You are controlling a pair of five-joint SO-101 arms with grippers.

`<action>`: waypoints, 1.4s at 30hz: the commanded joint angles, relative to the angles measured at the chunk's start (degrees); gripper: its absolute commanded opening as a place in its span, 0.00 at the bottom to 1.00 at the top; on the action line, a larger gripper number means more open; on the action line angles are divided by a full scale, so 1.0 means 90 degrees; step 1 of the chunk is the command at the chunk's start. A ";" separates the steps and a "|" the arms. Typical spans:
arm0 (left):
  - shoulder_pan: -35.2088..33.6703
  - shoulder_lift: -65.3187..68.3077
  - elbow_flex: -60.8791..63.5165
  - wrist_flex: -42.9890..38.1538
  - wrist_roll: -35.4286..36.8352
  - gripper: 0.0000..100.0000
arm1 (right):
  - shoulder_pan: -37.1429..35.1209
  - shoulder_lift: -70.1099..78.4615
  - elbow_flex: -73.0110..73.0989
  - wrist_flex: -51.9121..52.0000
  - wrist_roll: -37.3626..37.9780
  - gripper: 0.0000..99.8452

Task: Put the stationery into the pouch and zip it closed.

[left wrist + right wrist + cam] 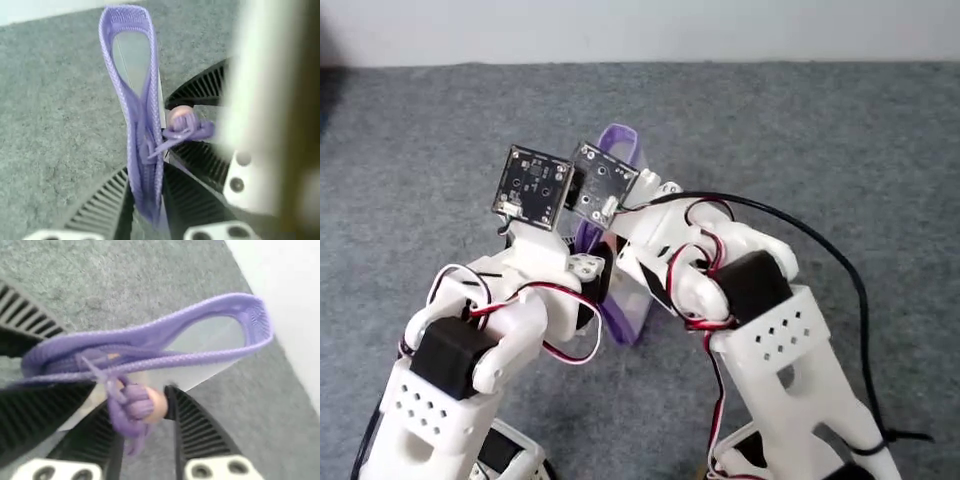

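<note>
From above, the left arm (470, 330) and the right arm (760, 300) lean in toward each other over the grey mat (840, 130), and the purple pouch (620, 150) stands on edge between their tips, one end rising past the two wrist cameras, the other down by the arms' lower links. In the left wrist view, the left pincer (146, 197) is clamped on the pouch's zipped upper edge, one black ribbed finger on each side of the fabric. Just beyond it the right pincer (169, 126) comes in from the side, its two fingers pressed on the zip pull (177, 120), a pale bead on a knotted purple cord. Between the two pincers the zip edges lie together; past the right pincer the mouth gapes in a long loop with a pale lining inside. In the right wrist view, the right pincer grips the bead and cord between its fingertips, the pouch lies directly beyond those tips, the left pincer's ribbed fingers hold its near end off to one side, and the open loop stretches away toward the pale wall (290, 285)
</note>
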 commanded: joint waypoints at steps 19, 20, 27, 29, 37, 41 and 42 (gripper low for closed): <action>0.0039 -0.0098 -0.0063 -0.0117 -0.0029 0.01 | 0.1783 -0.0151 -0.0049 -0.1284 0.2061 0.01; 0.0039 -0.0107 -0.0063 -0.0117 -0.0029 0.01 | 0.1900 -0.0034 -0.0059 -0.1421 0.2061 0.01; 0.0020 -0.0088 -0.0063 -0.0117 -0.0029 0.01 | 0.2261 0.0532 -0.0059 -0.1939 0.2051 0.01; 0.0000 -0.0088 -0.0063 -0.0117 -0.0029 0.01 | 0.2349 0.0689 -0.0176 -0.1919 0.2032 0.01; 0.0000 -0.0078 -0.0063 -0.0147 -0.0029 0.01 | 0.2994 0.2017 -0.1524 -0.1861 0.1602 0.01; 0.0000 -0.0078 -0.0063 -0.0147 -0.0029 0.01 | 0.3140 0.2623 -0.2286 -0.1441 0.1592 0.01; 0.0000 -0.0078 -0.0063 -0.0147 -0.0029 0.01 | 0.3199 0.2769 -0.2442 -0.1363 0.1592 0.01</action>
